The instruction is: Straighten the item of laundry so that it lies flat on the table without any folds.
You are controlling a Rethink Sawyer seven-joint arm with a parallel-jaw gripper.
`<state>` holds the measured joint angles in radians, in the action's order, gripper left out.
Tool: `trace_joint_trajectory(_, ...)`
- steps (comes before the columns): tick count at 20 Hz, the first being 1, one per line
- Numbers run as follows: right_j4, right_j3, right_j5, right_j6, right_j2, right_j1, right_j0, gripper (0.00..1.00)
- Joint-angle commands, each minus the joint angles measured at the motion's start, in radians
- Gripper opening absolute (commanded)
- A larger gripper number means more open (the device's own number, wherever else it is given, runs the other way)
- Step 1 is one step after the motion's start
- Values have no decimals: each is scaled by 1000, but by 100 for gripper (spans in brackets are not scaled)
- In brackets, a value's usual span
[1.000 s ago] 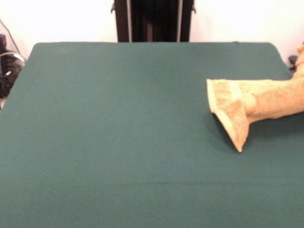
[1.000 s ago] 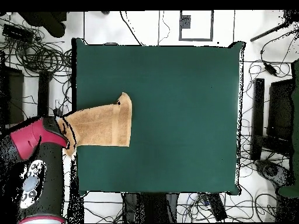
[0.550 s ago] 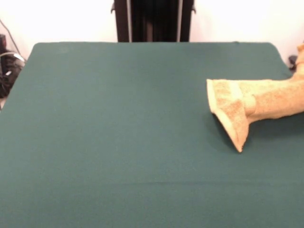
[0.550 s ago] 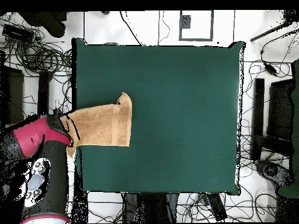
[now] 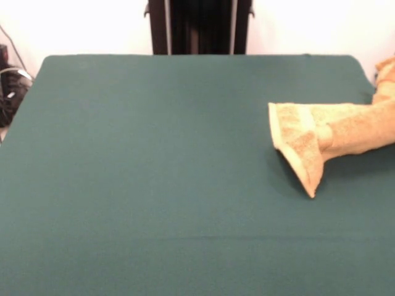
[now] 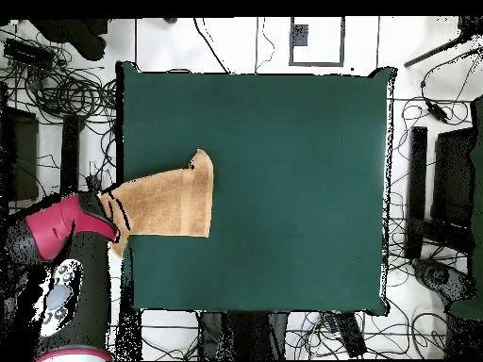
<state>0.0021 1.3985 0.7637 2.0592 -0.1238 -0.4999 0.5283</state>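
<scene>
Front view: towel (image 5: 327, 139), orange-tan, on right part of green table (image 5: 154, 172). Long axis roughly left-right; banded end points left, lower corner folded toward near edge; opposite end runs out of frame at right, lifted. Gripper not seen here.

Overhead view: towel (image 6: 168, 202) at table's (image 6: 283, 189) left edge, long axis left-right, banded end toward table centre, other end bunched under red-black arm (image 6: 71, 255). Gripper closed on that end, holding it up off the table.

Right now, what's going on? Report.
Arm at table edge, over towel end; gripper closed on it, holding it up. Towel bunched, corner turned up, not flat. Nothing in the way.
</scene>
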Motion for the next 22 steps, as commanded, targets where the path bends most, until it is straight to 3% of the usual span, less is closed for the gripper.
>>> trace_joint_trajectory(1, 23, 197, 48, 118, 116, 34, 44, 0)
trace_joint_trajectory(11, -30, 186, 103, 102, 71, 42, 114, 0)
trace_joint_trajectory(22, -41, 183, 158, 86, 43, 19, 125, 0)
